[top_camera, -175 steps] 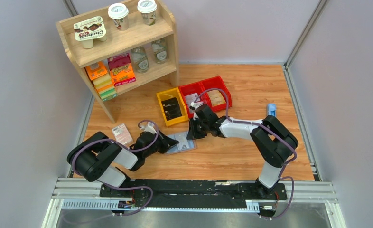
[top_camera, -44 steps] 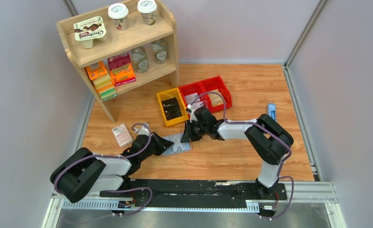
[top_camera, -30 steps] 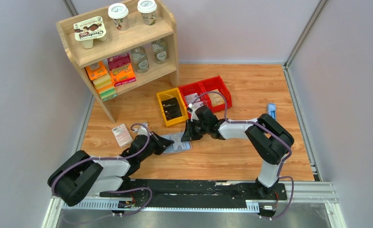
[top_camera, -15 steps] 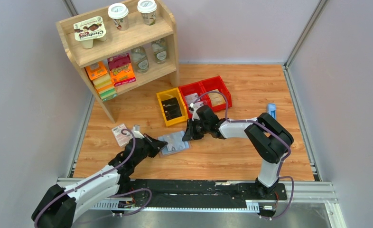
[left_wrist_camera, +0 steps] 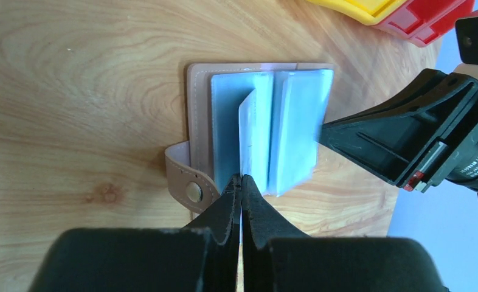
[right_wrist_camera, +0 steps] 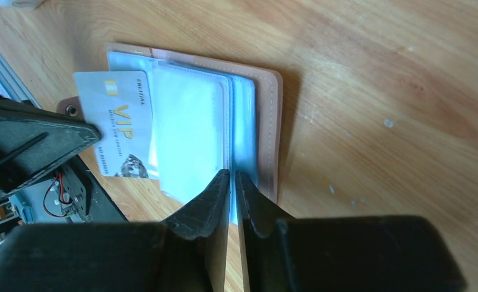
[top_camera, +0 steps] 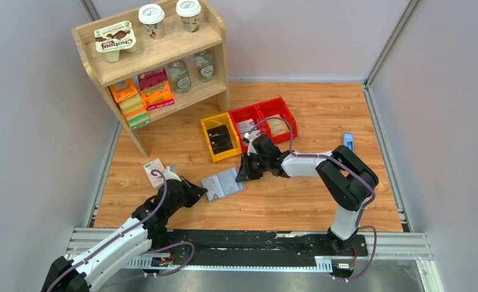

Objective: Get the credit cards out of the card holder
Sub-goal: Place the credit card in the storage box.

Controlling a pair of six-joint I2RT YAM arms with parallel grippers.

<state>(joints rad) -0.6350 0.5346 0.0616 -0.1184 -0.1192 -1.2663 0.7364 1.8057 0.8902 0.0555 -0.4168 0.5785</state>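
The card holder [top_camera: 225, 182] lies open on the wood table, tan cover [right_wrist_camera: 274, 115] down and blue-grey clear sleeves [left_wrist_camera: 294, 128] up. A silver credit card [right_wrist_camera: 116, 118] printed VIP sticks out of its left side. In the left wrist view this card [left_wrist_camera: 247, 131] shows edge-on. My left gripper [top_camera: 198, 193] [left_wrist_camera: 242, 177] is shut on the card's outer edge. My right gripper [top_camera: 242, 175] [right_wrist_camera: 232, 174] is shut on a sleeve at the holder's right edge, beside the cover. The holder's snap strap [left_wrist_camera: 188, 182] curls up next to the left fingers.
A yellow bin [top_camera: 220, 139] and two red bins [top_camera: 272, 120] stand just behind the holder. A wooden shelf [top_camera: 157, 58] with cups and boxes is at the back left. A pink-and-white packet [top_camera: 154, 171] lies left of the left arm, and a narrow blue object [top_camera: 348, 141] lies at the right.
My left arm has drawn back toward the near left with the card in its jaws, and more of the card shows. The holder has shifted slightly left. The right gripper has stayed put.
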